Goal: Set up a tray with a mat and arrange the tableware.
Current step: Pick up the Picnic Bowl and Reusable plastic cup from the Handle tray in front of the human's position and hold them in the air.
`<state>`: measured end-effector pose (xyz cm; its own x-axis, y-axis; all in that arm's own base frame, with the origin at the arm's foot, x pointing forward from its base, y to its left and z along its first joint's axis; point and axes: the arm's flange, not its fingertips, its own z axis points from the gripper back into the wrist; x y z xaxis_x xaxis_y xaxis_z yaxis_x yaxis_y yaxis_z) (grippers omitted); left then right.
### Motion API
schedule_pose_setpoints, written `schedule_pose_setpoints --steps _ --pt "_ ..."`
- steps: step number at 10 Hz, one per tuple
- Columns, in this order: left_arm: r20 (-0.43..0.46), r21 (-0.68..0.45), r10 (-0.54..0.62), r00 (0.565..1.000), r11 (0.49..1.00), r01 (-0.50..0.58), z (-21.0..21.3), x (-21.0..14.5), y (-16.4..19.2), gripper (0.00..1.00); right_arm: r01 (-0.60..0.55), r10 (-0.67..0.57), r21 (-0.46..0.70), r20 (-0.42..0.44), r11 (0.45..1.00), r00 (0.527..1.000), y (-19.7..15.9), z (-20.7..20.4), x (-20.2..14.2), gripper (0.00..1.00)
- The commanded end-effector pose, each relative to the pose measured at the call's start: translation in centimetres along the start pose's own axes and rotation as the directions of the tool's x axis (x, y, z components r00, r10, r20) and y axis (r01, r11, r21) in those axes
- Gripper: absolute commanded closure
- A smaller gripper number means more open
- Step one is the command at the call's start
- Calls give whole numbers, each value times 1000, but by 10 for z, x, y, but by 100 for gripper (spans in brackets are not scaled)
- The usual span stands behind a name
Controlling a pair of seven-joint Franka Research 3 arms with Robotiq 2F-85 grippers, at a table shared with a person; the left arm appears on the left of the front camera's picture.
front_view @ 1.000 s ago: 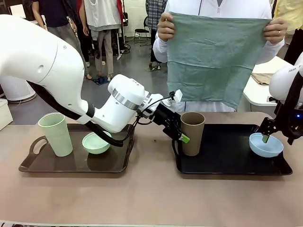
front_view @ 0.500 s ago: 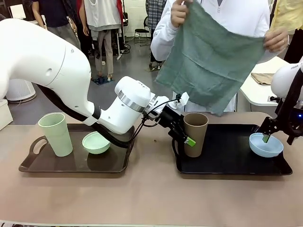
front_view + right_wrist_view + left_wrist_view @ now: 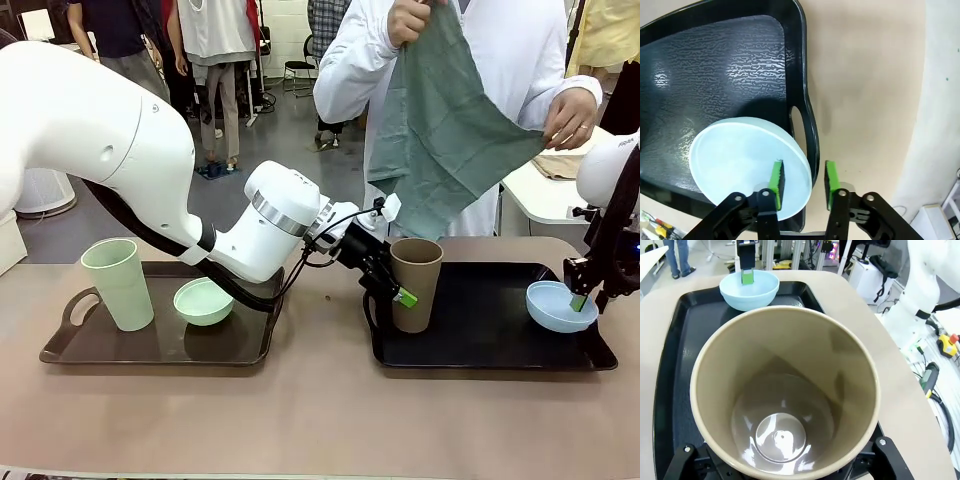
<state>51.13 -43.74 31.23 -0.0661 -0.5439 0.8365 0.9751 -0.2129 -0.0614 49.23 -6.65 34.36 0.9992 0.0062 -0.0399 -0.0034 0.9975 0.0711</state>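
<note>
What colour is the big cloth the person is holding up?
The cloth is plain dusty green; the front view shows it best.

Black tray (image 3: 480,335): floor bare between the brown cup (image 3: 415,285) at its left end, clamped in the left pincer (image 3: 392,288), and the blue bowl (image 3: 560,305) at its right end, whose rim the right pincer (image 3: 803,167) straddles with pads apart. In the front view, a person's cloth (image 3: 440,140) hangs over the tray's far edge, just above the cup. Left arm (image 3: 150,170) stretches low over the right part of the brown tray (image 3: 160,350) and the gap between trays, close over the mint bowl (image 3: 203,300), green cup (image 3: 118,283) standing left of it; front strip of bench (image 3: 320,420) bare from side to side.
</note>
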Motion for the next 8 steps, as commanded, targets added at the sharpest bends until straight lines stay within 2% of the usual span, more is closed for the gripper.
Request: schedule_pose_setpoints --steps 1,2,3,5,6,7,8 --pt "19 2 -17 1000 1000 17 1 2 0 72 -19 20 36 -4 999 1000 -5 3 7 98" --pt "20 3 -17 1000 1000 17 2 3 0 73 -20 20 33 -5 999 1000 -6 4 8 100" --pt "19 6 -17 1000 1000 17 2 3 0 100 -21 22 32 -6 999 1000 -6 5 8 100" --pt "12 3 -14 1000 1000 14 1 3 1 100 -19 19 29 -8 999 1000 -8 6 8 100" --pt "9 3 -14 1000 1000 14 1 4 1 73 -16 16 29 -10 999 1000 -9 5 8 100" --pt "7 4 -14 1000 1000 14 2 4 2 73 -11 11 25 -7 1000 1000 -10 5 8 100" --pt "-6 3 -12 1000 1000 12 3 4 2 100 -4 4 16 -9 1000 1000 -9 6 8 100"
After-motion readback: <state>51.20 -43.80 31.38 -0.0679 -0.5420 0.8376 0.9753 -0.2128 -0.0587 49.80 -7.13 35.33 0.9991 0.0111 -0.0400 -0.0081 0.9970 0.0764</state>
